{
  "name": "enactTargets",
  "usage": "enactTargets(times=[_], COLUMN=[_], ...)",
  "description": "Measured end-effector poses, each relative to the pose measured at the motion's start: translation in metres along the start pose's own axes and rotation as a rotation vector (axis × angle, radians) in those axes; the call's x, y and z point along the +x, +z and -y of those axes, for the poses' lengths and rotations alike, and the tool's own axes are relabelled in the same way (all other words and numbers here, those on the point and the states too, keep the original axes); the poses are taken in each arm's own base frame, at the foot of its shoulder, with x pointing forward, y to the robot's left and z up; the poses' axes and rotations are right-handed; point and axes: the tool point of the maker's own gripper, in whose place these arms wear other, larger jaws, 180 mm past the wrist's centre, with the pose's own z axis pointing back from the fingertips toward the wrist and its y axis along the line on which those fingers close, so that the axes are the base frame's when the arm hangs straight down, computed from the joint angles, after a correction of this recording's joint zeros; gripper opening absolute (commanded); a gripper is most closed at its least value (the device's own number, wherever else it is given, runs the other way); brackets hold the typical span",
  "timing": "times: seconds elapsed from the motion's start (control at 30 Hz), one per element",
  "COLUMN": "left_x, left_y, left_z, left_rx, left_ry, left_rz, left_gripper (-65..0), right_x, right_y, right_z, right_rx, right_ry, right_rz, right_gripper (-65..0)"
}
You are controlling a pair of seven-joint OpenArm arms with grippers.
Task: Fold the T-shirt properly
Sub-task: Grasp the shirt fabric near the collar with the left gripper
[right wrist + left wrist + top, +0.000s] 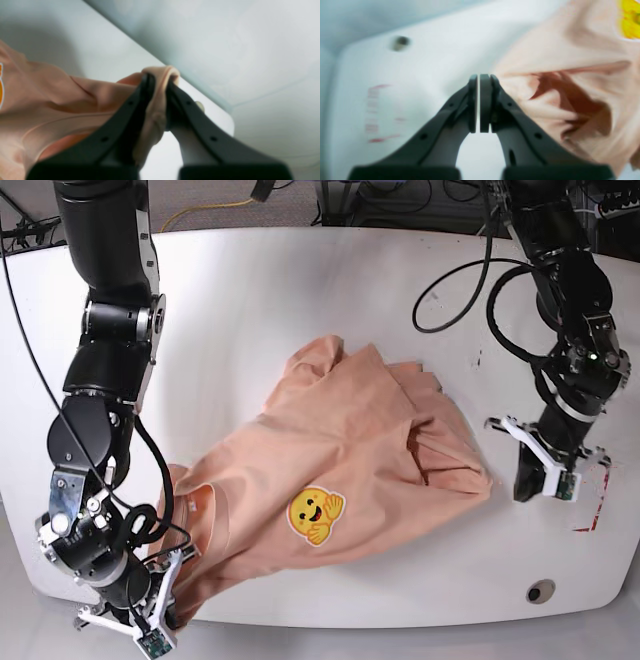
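- My right gripper (158, 80), black with two tapered fingers, is clamped on a bunched fold of the soft peach-pink short-sleeved cotton T-shirt (62, 100); the cloth fills the gap between the fingers and rolls over their tips.
- In the base view this gripper (165, 605) sits at the near edge of the white round-cornered table (300, 290), at the shirt's near corner on that view's left, and the fabric there is gathered and pulled toward it.
- My left gripper (479, 77), same black build, has its pads drawn together with only a thin sliver of light between them; nothing is held.
- It stands just beside the shirt's rumpled edge (545, 105), over bare table; I cannot tell whether the outer finger touches the cloth.
- In the base view the left gripper (535, 480) is on that view's right, close to the shirt's nearest fold but apart from it.
- The T-shirt (350, 470) lies crumpled and unfolded across the middle of the table, with creased layers heaped toward the far and right side.
- The small yellow cartoon-face emblem (316, 514) faces up on the near part of the shirt.
- A red-printed marking (590, 515) lies on the table near the left gripper, and a small dark round hole (541, 591) is near the table's front edge.
- Black cables (470, 290) loop over the far right of the table.
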Motion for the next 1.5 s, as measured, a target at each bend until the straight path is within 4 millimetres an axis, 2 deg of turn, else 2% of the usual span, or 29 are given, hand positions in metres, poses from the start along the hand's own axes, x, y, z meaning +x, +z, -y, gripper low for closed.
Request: enactTargets(times=[0.1, 0.27, 0.37, 0.43, 0.5, 0.53, 0.63, 0.8, 0.83, 1.0, 1.07, 1.2, 1.37, 1.5], left_x=[0.024, 0.064, 0.086, 0.084, 0.069, 0.062, 0.034, -0.012, -0.019, -0.043, -0.058, -0.085, -0.105, -0.105], left_y=[0.001, 0.011, 0.014, 0.012, 0.007, 0.005, -0.004, -0.007, -0.008, -0.018, -0.025, -0.039, -0.059, -0.078], left_z=[-0.023, -0.066, -0.076, -0.071, -0.058, -0.05, -0.016, 0.033, 0.043, 0.088, 0.109, 0.137, 0.173, 0.196], left_rx=[0.049, 0.15, 0.163, 0.141, 0.085, 0.058, -0.035, -0.136, -0.151, -0.263, -0.321, -0.387, -0.451, -0.511], left_ry=[-0.026, -0.072, -0.111, -0.149, -0.198, -0.213, -0.208, -0.108, -0.081, -0.023, 0.006, 0.099, 0.205, 0.243], left_rz=[0.043, 0.112, 0.151, 0.127, 0.06, 0.031, -0.035, -0.112, -0.124, -0.167, -0.208, -0.262, -0.27, -0.257], left_gripper=[-65.0, -65.0, -65.0, -65.0, -64.4, -61.9, -50.3, -24.9, -23.1, -21.8, -21.8, -21.7, -21.7, -21.7], right_x=[0.021, 0.048, 0.056, 0.06, 0.059, 0.058, 0.049, 0.035, 0.033, 0.025, 0.019, 0.012, 0.002, -0.001], right_y=[0.0, 0.005, 0.006, 0.007, 0.006, 0.005, 0.0, -0.004, -0.005, -0.008, -0.009, -0.01, -0.012, -0.013], right_z=[0.006, 0.038, 0.054, 0.055, 0.053, 0.051, 0.043, 0.035, 0.034, 0.028, 0.025, 0.023, 0.016, 0.014], right_rx=[0.003, -0.048, -0.069, -0.071, -0.064, -0.06, -0.042, -0.026, -0.023, -0.009, -0.003, 0.0, 0.015, 0.021], right_ry=[-0.001, 0.008, -0.004, -0.004, -0.004, -0.005, -0.011, -0.016, -0.018, -0.026, -0.028, -0.032, -0.037, -0.04], right_rz=[0.047, 0.074, 0.076, 0.089, 0.089, 0.084, 0.066, 0.034, 0.031, 0.025, 0.008, -0.002, -0.02, -0.024], right_gripper=[-65.0, -65.0, -65.0, -65.0, -65.0, -65.0, -65.0, -65.0, -65.0, -65.0, -65.0, -65.0, -65.0, -65.0])
